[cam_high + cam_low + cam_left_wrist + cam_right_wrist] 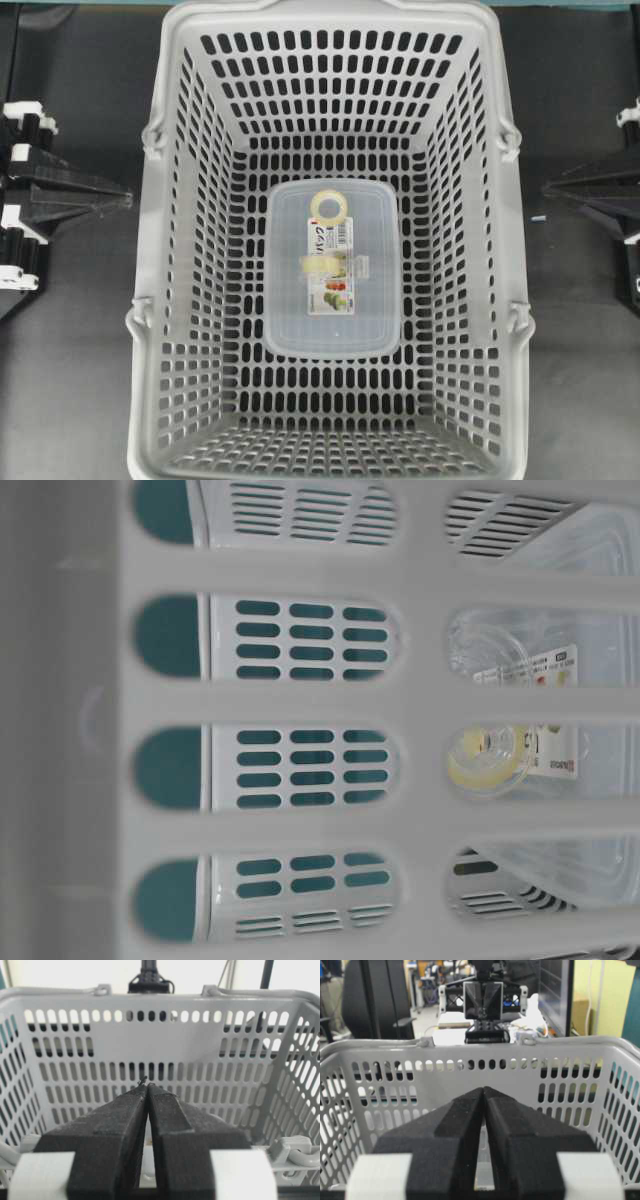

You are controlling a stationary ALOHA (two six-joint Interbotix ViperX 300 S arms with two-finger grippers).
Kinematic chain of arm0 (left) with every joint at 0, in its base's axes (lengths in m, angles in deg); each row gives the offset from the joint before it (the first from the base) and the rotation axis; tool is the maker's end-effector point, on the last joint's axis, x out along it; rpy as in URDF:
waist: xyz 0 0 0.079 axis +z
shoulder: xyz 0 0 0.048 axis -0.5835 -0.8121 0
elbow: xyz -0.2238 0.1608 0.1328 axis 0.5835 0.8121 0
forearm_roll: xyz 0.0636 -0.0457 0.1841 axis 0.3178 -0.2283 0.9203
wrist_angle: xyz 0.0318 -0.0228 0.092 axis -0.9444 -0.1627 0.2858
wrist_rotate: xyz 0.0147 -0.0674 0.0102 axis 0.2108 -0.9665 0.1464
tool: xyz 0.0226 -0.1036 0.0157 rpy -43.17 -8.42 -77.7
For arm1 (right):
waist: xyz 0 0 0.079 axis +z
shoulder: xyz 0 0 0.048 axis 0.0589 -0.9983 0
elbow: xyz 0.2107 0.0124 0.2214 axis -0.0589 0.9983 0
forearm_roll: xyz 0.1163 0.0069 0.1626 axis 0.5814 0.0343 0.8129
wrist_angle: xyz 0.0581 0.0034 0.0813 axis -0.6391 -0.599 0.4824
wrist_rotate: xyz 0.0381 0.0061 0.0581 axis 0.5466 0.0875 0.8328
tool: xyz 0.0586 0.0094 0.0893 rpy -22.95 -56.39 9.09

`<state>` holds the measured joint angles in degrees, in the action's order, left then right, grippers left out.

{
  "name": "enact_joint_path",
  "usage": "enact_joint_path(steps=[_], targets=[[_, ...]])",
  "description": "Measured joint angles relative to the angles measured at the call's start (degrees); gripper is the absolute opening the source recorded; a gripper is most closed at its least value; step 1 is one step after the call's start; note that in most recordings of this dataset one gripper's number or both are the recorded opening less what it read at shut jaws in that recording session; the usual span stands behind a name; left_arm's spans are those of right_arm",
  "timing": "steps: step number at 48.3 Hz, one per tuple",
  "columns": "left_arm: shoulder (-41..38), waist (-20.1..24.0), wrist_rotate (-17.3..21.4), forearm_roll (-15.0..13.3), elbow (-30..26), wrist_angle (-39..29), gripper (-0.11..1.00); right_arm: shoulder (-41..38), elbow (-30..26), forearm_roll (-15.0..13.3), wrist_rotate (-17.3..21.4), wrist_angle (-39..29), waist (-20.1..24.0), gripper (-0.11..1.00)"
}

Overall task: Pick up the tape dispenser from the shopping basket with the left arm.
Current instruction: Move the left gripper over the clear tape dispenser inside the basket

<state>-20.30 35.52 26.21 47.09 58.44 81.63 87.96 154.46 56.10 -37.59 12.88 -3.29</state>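
Observation:
The tape dispenser (327,206), small and clear with a cream-yellow tape ring, lies on the lid of a clear labelled food box (333,320) on the floor of the light-grey slotted shopping basket (150,250). The table-level view shows the dispenser (487,760) through the basket's slots. My left gripper (125,199) is shut and empty, outside the basket's left wall. My right gripper (548,188) is shut and empty, outside the right wall. In the left wrist view the shut gripper (146,1085) faces the basket wall (165,1060). The dispenser is hidden in both wrist views.
The basket fills the middle of the dark table (70,380), with grey handles (152,135) at its rim. In the right wrist view my gripper (483,1090) faces the basket (485,1077), with the left arm (482,1002) beyond it.

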Motion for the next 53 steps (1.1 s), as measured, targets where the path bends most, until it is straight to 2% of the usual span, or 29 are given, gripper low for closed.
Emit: enact_joint_path(steps=[3,6,16,25,38,44,53], targets=[[0.1,-0.3,-0.4,0.6,-0.7,-0.8,0.02,0.0,-0.1,0.1,0.2,-0.1,0.0,0.05],[0.1,-1.1,-1.5,1.7,-3.3,-3.1,0.00,0.1,-0.1,0.1,0.3,-0.5,0.0,-0.01],[-3.0,-2.0,-3.5,2.1,-12.9,-15.6,0.00,1.4,-0.4,0.3,2.0,-8.8,0.0,-0.01],[-11.1,-1.9,-3.6,2.1,-23.6,-29.4,0.00,2.5,-1.8,0.4,2.2,-15.6,0.0,-0.01],[-24.4,-2.9,-3.3,2.2,-36.9,-42.3,0.00,4.4,-2.2,0.4,2.2,-20.5,0.0,0.01],[-30.3,-2.9,-3.1,2.1,-41.7,-47.7,0.00,4.9,-2.2,0.4,2.1,-21.8,-0.1,0.19],[-38.5,-3.0,-3.2,2.1,-49.3,-56.1,0.01,5.7,-2.5,0.4,2.1,-22.0,-0.1,0.66]])
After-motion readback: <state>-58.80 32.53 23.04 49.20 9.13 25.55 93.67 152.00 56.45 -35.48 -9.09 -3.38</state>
